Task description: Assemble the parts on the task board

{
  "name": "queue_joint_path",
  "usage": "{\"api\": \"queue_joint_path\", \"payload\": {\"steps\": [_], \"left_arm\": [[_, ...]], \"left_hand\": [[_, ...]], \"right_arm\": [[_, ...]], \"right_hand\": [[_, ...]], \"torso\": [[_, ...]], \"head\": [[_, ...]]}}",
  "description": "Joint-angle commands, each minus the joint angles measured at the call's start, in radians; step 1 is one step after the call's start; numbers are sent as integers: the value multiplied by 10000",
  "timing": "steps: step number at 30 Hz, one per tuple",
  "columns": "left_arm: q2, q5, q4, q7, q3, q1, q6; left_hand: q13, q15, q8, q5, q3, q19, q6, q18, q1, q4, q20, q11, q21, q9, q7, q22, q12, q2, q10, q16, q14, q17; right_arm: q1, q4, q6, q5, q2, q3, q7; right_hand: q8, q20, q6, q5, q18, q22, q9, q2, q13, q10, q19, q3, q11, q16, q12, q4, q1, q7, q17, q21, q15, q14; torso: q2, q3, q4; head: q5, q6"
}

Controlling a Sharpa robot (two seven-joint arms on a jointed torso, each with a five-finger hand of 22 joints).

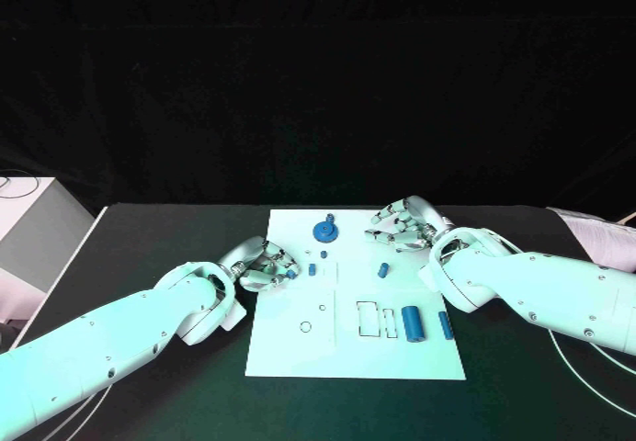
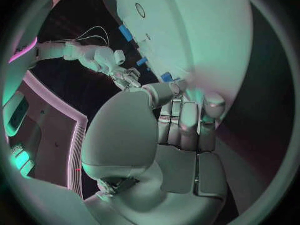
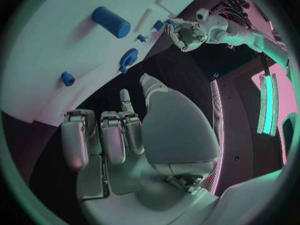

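Both hands are down at the board now. The left hand (image 1: 261,265) sits at the left edge of the white board (image 1: 299,354), fingers (image 1: 282,267) curled in close together; a small blue piece (image 1: 290,273) shows right at its fingertips, but whether it is pinched I cannot tell. The right hand (image 1: 404,225) hovers over the board's far right corner, fingers bent inward with nothing visibly in them.

As for progress, it looks early. The blue gear-like wheel (image 1: 324,231) stands near the far edge of the board, seemingly in place. Loose pieces lie about: a small peg (image 1: 312,270) just beside the left hand, another peg (image 1: 381,270) toward the middle, a fat blue cylinder (image 1: 413,322) and a slim bar (image 1: 446,324) near the right edge. The rectangular slots (image 1: 369,318) and the round hole (image 1: 306,326) in the near half are open, so most of the fitting appears left to do.

The counter (image 1: 159,230) is matt black, the board square in its middle. Behind it hangs dark cloth; a pale box (image 1: 33,230) stands off the counter's left edge.
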Motion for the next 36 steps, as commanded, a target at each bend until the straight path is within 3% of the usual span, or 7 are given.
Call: {"api": "queue_joint_path", "payload": {"steps": [1, 36], "left_arm": [[-18, -94, -64, -283, -54, -66, 384], [-49, -13, -45, -131, -49, -67, 361]], "left_hand": [[-23, 13, -41, 13, 34, -77, -70, 153, 116, -73, 17, 49, 49, -15, -17, 20, -63, 7, -50, 50, -52, 15], [-561, 237, -143, 16, 699, -181, -179, 123, 205, -555, 225, 320, 638, -249, 18, 508, -551, -41, -499, 239, -67, 154]], "right_arm": [[-7, 8, 103, -93, -2, 2, 92], [-12, -4, 95, -82, 0, 2, 102]], "right_hand": [[60, -52, -8, 43, -41, 1826, 13, -6, 2514, 928, 651, 61, -72, 43, 17, -21, -114, -56, 2634, -45, -65, 1043], [88, -58, -10, 32, -36, 1814, 30, -38, 2506, 918, 645, 68, -79, 43, 7, -30, -144, -62, 2634, -66, -72, 1043]], "torso": [[-1, -2, 2], [-1, -6, -2]], "head": [[1, 4], [11, 0]]}}
